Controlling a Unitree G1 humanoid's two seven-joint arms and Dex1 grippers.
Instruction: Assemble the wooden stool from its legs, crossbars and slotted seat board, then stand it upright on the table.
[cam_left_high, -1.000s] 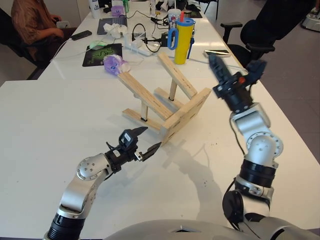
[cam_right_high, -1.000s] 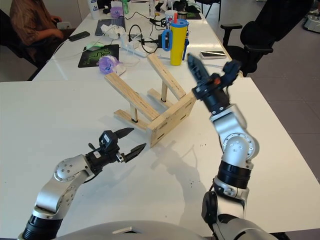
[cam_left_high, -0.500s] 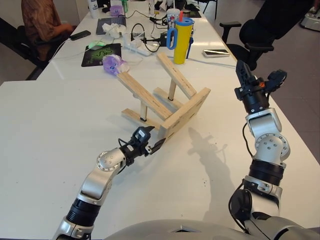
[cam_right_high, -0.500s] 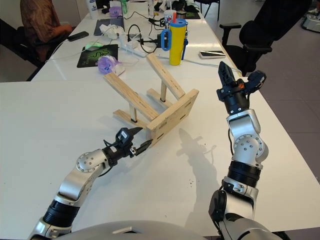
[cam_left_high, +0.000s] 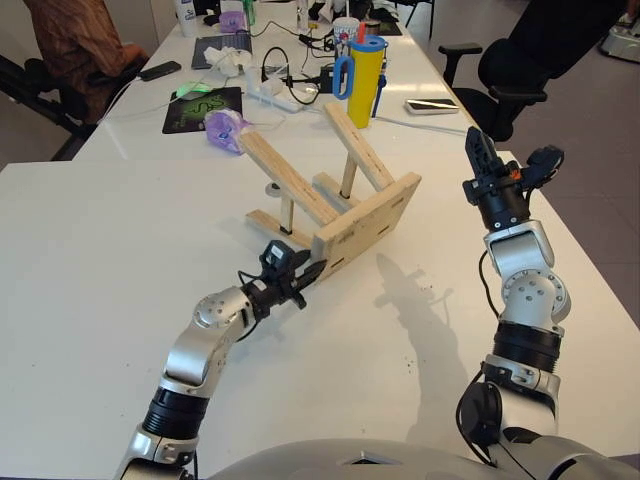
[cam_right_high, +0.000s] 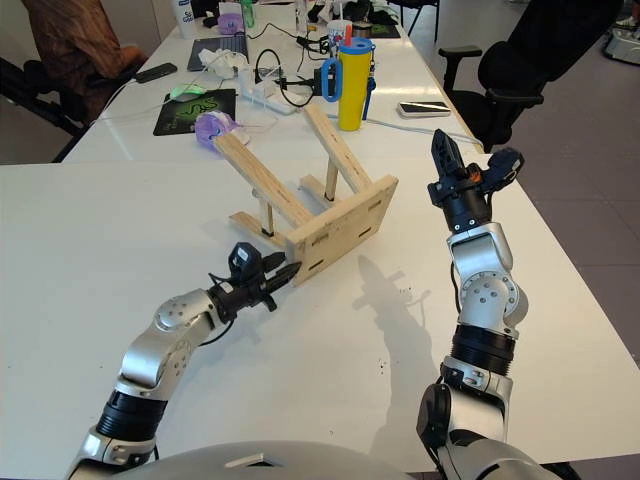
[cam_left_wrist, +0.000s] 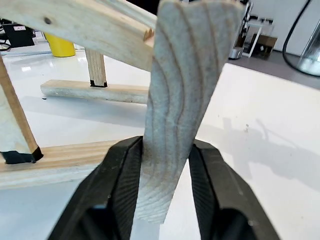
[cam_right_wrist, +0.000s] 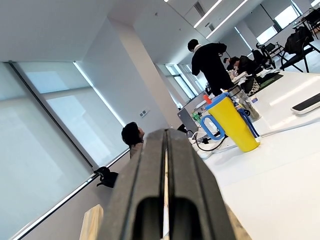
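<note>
Left wrist view: my left fingers (cam_left_wrist: 120, 190) gripped the seat board (cam_left_wrist: 187, 90) corner, likely to lever stool (cam_left_high: 290, 180) upright; right fingers (cam_right_wrist: 145, 190) closed, empty.

Bright ceiling strips (cam_right_wrist: 216, 9) and big windows (cam_right_wrist: 75, 125) light the room evenly, with mild glare on the white table (cam_left_high: 90, 260).
</note>
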